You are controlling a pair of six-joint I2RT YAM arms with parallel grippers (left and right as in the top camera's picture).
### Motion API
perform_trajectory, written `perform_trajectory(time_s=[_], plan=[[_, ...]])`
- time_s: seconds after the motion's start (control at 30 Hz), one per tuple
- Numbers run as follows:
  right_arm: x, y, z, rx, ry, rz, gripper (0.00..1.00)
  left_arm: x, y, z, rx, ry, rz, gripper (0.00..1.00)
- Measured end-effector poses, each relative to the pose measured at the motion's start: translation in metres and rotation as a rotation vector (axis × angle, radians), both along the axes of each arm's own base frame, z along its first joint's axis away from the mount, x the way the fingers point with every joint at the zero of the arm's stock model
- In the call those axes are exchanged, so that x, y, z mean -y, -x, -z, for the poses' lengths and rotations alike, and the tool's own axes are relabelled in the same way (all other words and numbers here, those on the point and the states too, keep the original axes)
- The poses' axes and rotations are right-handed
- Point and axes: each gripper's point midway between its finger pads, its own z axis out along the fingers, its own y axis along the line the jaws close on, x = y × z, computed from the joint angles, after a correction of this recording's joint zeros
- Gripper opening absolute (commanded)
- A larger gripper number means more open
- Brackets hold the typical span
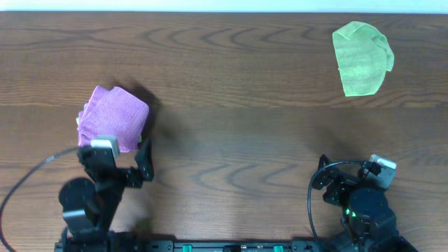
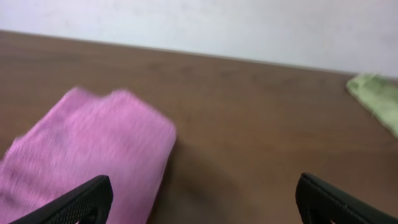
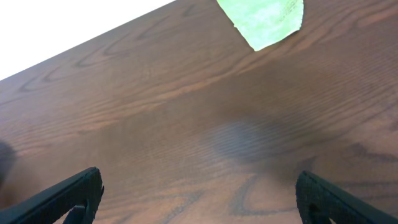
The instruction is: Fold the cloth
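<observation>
A folded pink cloth (image 1: 112,117) lies on the wooden table at the left; in the left wrist view it (image 2: 87,155) fills the lower left. A folded green cloth (image 1: 361,57) lies at the far right; it also shows in the right wrist view (image 3: 264,18) and at the right edge of the left wrist view (image 2: 379,99). My left gripper (image 1: 126,164) is open and empty, just in front of the pink cloth (image 2: 202,202). My right gripper (image 1: 353,182) is open and empty over bare table (image 3: 199,196), well short of the green cloth.
The wooden table (image 1: 238,98) spans the view. A white wall runs along its far edge (image 2: 217,25). A cable (image 1: 35,171) loops from the left arm near the front left.
</observation>
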Motion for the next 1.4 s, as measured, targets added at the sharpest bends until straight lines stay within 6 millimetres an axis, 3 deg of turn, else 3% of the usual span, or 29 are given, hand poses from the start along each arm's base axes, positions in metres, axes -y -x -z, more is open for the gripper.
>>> perform_trajectory(time_s=[0.13,0.4,0.63,0.8,1.4], plan=[[0.000,0.000,0.000,-0.001,0.000,0.000,0.99,-0.008,0.024,0.036,-0.096,-0.049,-0.045,0.95],[0.000,0.000,0.000,0.000,0.000,0.000,0.99,-0.010,0.053,0.071,-0.228,-0.163,-0.019,0.95],[0.000,0.000,0.000,-0.001,0.000,0.000,0.99,-0.005,0.065,0.085,-0.262,-0.208,0.028,0.95],[0.000,0.000,0.000,-0.001,0.000,0.000,0.99,-0.001,0.066,0.111,-0.320,-0.212,0.059,0.95],[0.000,0.000,0.000,-0.001,0.001,0.000,0.99,-0.005,0.057,0.118,-0.301,-0.224,0.036,0.95]])
